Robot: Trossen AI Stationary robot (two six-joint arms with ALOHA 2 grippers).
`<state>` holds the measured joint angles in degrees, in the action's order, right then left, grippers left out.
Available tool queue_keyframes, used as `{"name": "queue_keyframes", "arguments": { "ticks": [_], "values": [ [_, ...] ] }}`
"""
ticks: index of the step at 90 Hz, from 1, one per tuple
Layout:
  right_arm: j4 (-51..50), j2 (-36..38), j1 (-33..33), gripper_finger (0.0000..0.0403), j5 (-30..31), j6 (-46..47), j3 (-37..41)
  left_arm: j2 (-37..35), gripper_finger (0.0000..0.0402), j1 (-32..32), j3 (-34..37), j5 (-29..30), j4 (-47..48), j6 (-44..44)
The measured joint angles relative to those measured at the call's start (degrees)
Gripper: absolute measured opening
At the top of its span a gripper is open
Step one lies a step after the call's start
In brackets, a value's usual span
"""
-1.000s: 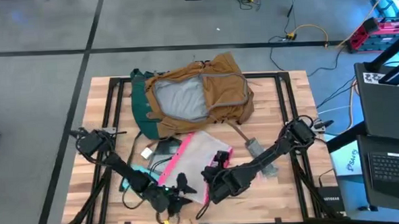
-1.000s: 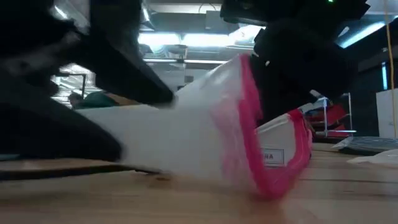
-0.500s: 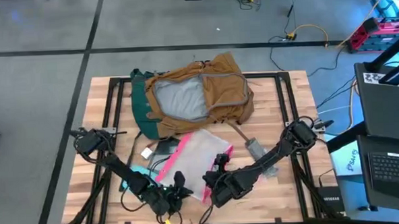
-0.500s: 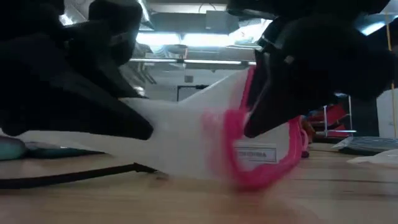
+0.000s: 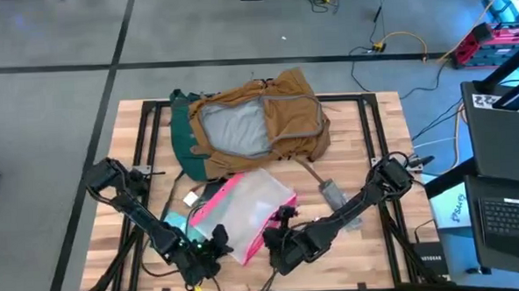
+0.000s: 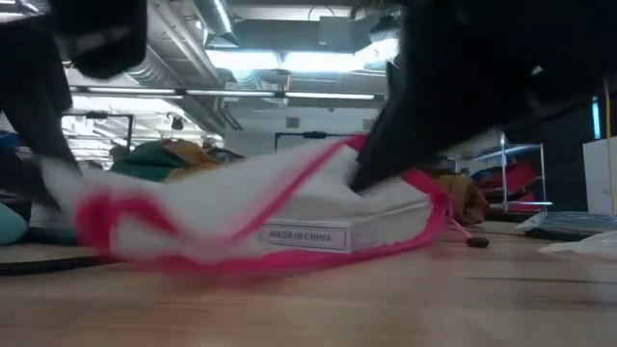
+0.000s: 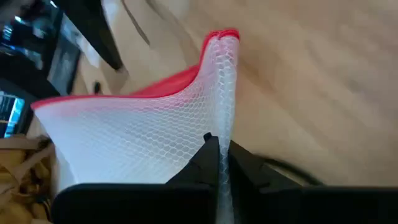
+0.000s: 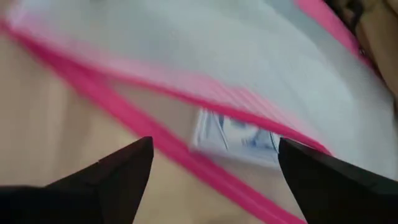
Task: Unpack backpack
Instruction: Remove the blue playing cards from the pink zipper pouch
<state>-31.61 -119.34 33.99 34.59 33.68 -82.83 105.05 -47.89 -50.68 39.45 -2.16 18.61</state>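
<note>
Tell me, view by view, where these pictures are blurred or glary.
High view: sharp and evenly lit, the backpack and the pouch crisp. Low view: ceiling lights glare bright, the arms are dark silhouettes, the pouch's pink edge is smeared. Left wrist view: the pouch's mesh is sharp at the left gripper, the room beyond soft. Right wrist view: everything past the open right gripper is blurred.
</note>
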Motion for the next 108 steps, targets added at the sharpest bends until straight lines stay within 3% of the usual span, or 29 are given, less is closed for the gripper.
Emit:
{"name": "queue_keyframes", "arguments": {
  "ticks": [25, 50, 82, 108],
  "values": [
    [3.9, -1.0, -2.1, 0.0330, 0.9, 6.5, 0.0, -1.2, 0.0000, -0.1, 0.7, -0.5, -1.8, -1.4],
    [4.5, -3.2, -5.9, 0.0331, -3.5, 6.7, 0.0, -1.2, 0.0000, -0.1, 0.7, -2.4, -2.7, -1.5],
    [-4.5, -3.2, -6.1, 0.0331, -6.9, 10.6, -0.1, -1.2, 0.0000, -0.1, 0.6, -2.5, -1.5, -2.3],
    [-8.6, -3.2, -4.4, 0.0331, -6.1, 16.0, -0.1, -1.3, 0.0000, 0.4, 0.6, -3.6, -1.6, -3.5]
  ]
}}
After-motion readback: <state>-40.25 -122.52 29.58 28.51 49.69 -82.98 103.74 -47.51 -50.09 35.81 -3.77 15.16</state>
